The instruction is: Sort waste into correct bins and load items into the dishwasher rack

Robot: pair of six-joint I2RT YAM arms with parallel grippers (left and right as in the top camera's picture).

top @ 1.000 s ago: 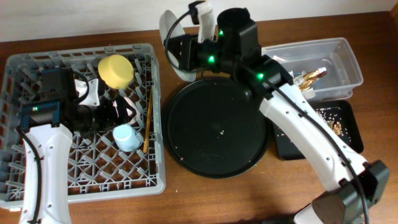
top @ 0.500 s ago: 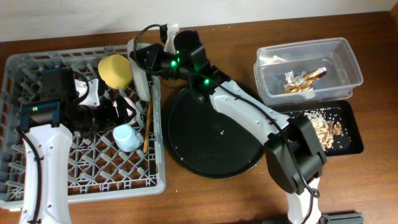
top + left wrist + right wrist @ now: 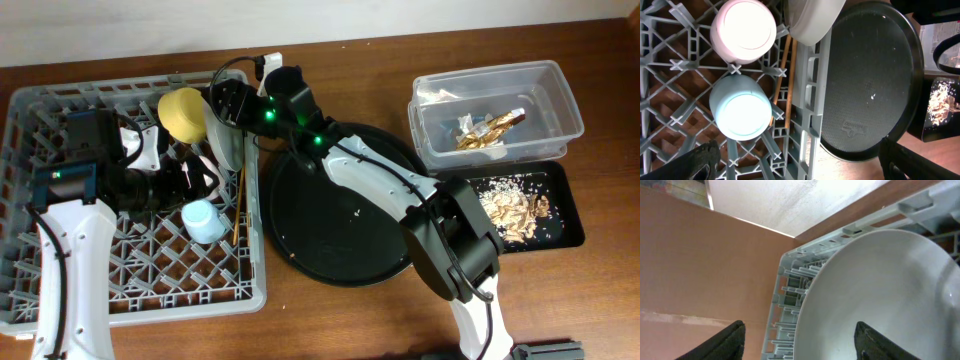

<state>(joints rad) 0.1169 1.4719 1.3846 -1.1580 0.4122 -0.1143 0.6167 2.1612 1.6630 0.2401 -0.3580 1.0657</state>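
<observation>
The pale grey plate [image 3: 226,146] stands on edge at the right side of the grey dishwasher rack [image 3: 60,300], beside the yellow bowl [image 3: 185,113]. My right gripper [image 3: 222,104] is open astride the plate's rim [image 3: 880,295], one finger on each side. The left gripper [image 3: 195,178] hangs open over the rack. Below it are the pink cup [image 3: 743,30] and the blue cup [image 3: 740,114], both mouth down, with the chopsticks [image 3: 782,85] along the rack wall. The clear tub [image 3: 560,90] holds the gold wrapper [image 3: 490,130]. The black tray [image 3: 570,215] holds food scraps [image 3: 510,205].
A large round black tray [image 3: 345,220] lies between the rack and the bins, with my right arm [image 3: 380,185] stretched across it. The rack's pegs [image 3: 150,260] stand all over its floor. Bare wooden table [image 3: 360,320] runs along the front.
The right arm swung left from behind the round tray to the rack's right side with the plate. Its jaws have opened, leaving the plate standing there. The left arm stayed still.
</observation>
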